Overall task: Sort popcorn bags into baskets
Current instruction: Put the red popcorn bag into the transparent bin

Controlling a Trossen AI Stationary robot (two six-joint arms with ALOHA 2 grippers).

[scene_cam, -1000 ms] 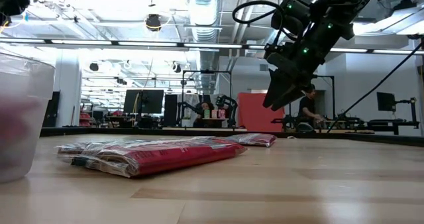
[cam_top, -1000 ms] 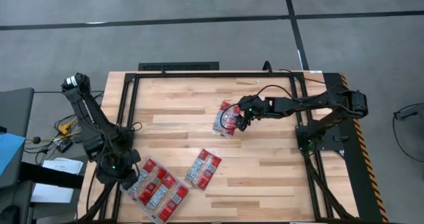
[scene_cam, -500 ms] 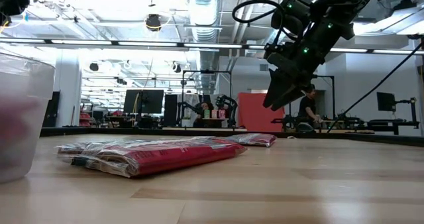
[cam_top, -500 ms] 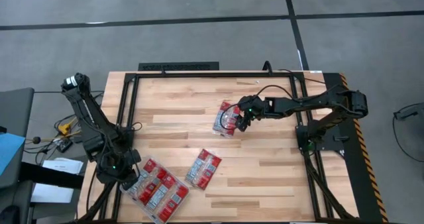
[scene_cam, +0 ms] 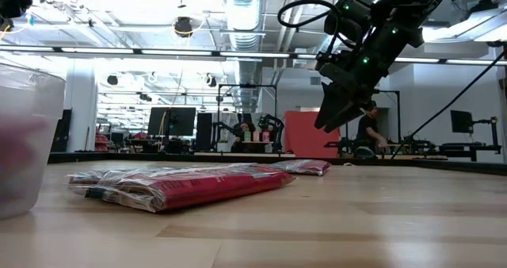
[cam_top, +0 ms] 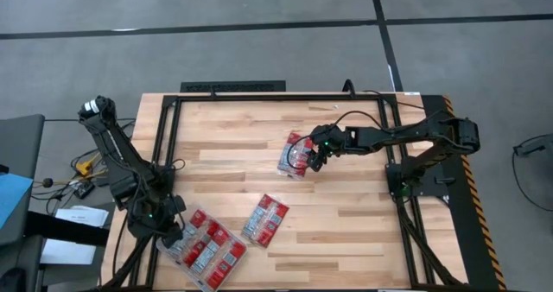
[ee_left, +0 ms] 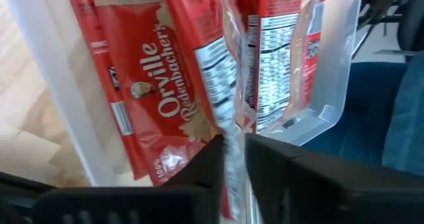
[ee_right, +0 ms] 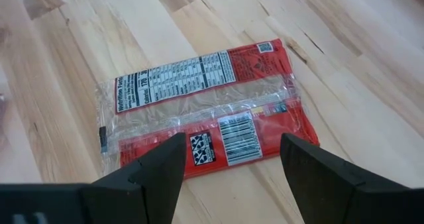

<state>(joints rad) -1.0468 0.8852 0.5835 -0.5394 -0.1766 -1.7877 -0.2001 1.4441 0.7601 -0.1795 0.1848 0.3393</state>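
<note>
A clear plastic tray sits at the table's near left corner with several red popcorn bags in it. My left gripper is at the tray's left end, just opening around one bag. A second bag lies flat on the wood to the right of the tray. A third bag lies flat mid-table. My right gripper hovers just above this third bag, fingers open. In the low view the right gripper hangs clear of the table. My left gripper is starting to let go of the clear crimped end seam of one popcorn bag between its two fingers. The bag stretches away from the fingers over the tray, beside another packet. Whether it rests on the packets below, I cannot tell.
The wood between the tray, the loose bags and the table's right edge is bare. A black metal frame runs along the far edge and both sides. In the low view the tray's wall stands at the left, with the nearest bag beside it.
</note>
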